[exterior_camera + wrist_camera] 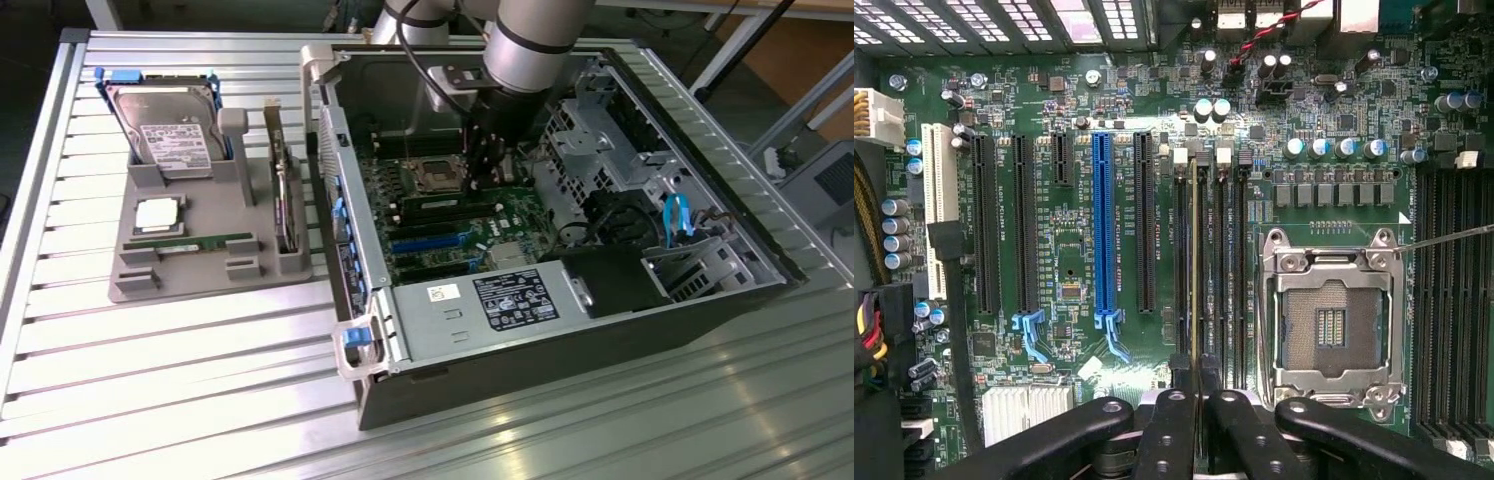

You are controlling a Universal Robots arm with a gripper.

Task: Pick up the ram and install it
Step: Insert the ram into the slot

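Observation:
The ram (pixel 1199 260) is a thin green stick seen edge-on, standing in one of the black memory slots beside the CPU socket (pixel 1334 325). My gripper (pixel 1196 370) is shut on the ram, one black finger (pixel 1176 400) pressed on each side. In the exterior view my gripper (pixel 483 178) reaches down into the open computer case, over the motherboard, with the ram (pixel 438 205) showing as a green strip just below it. A second, alike ram stick (pixel 187 244) lies in the grey holder tray (pixel 140 285) at the exterior view's left.
The tray also holds a hard drive (pixel 167 125), a square silver processor (pixel 158 213) and an upright dark expansion card (pixel 283 190). The case wall (pixel 334 200), the power supply (pixel 494 300) and drive cages (pixel 601 140) close in around the arm. More slots (pixel 1454 300) lie beyond the socket.

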